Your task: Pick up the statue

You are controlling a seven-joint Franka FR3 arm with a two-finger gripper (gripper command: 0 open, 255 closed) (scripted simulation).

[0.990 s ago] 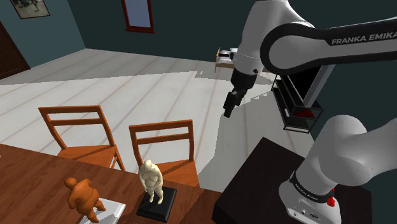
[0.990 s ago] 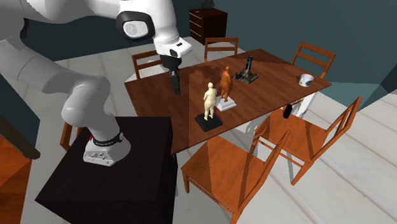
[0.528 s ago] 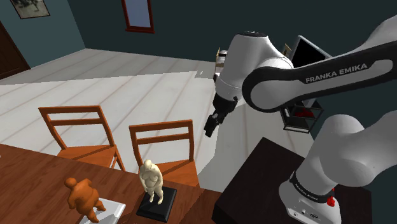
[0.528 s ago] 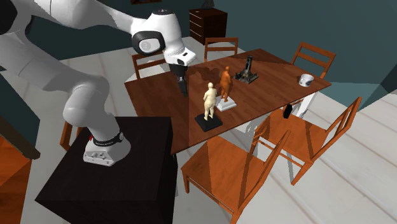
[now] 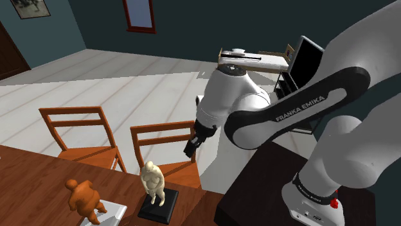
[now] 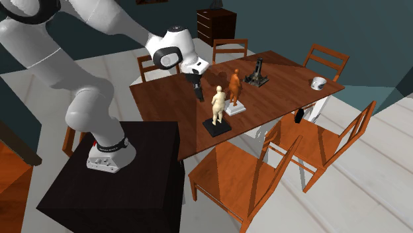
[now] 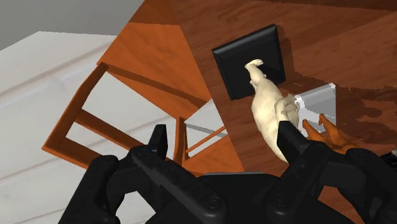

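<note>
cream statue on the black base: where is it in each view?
Shoulder view: cream statue low, left of centre.
Second exterior view: centre, near the table's edge.
Wrist view: just ahead of the open gripper, by one finger.
Shared landmark: orange statue right beside it.

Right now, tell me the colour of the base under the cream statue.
Black base, clearest in the wrist view.

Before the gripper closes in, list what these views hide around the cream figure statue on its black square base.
Wrist view: the cream figure statue's head end is hidden behind one black finger of the open gripper.
Shoulder view: the white base under the orange figure statue is cut off by the bottom edge.
Second exterior view: the small dark object beside the table is too small to identify.
</note>
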